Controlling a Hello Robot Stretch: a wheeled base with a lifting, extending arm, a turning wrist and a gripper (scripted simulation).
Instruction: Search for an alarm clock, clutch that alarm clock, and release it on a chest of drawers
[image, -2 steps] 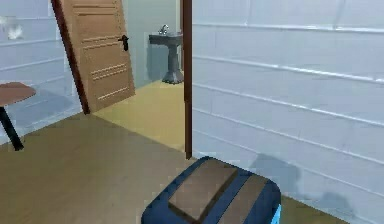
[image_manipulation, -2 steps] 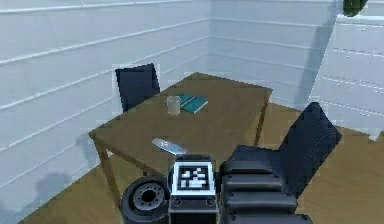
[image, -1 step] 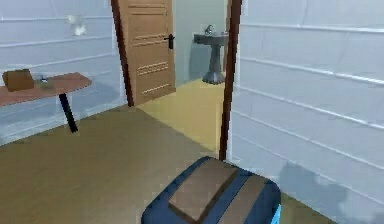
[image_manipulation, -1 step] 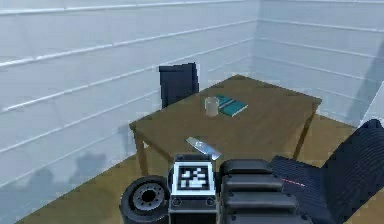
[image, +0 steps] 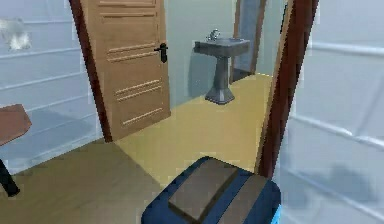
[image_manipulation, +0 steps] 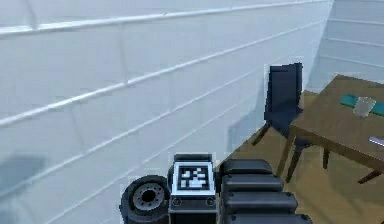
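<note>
At the bottom of the arm side view sits the arm's dark ribbed bar (image_manipulation: 255, 190) with a white square marker (image_manipulation: 195, 180). Left of the marker is the gripper's dark round body (image_manipulation: 150, 198), close against a white panelled wall (image_manipulation: 120, 90). Its far end cannot be made out, so I cannot tell whether it holds anything. At that view's right stands a wooden table (image_manipulation: 340, 125) with a small pale cup (image_manipulation: 367, 104) and a flat green thing (image_manipulation: 352, 98) on it.
A dark chair (image_manipulation: 283, 95) stands by the table. In the forward view an open wooden door (image: 125, 60) leads past a dark door frame (image: 290, 90) to a pedestal sink (image: 222, 55) across yellow floor (image: 200, 130). A brown tabletop corner (image: 12, 120) juts in at the left.
</note>
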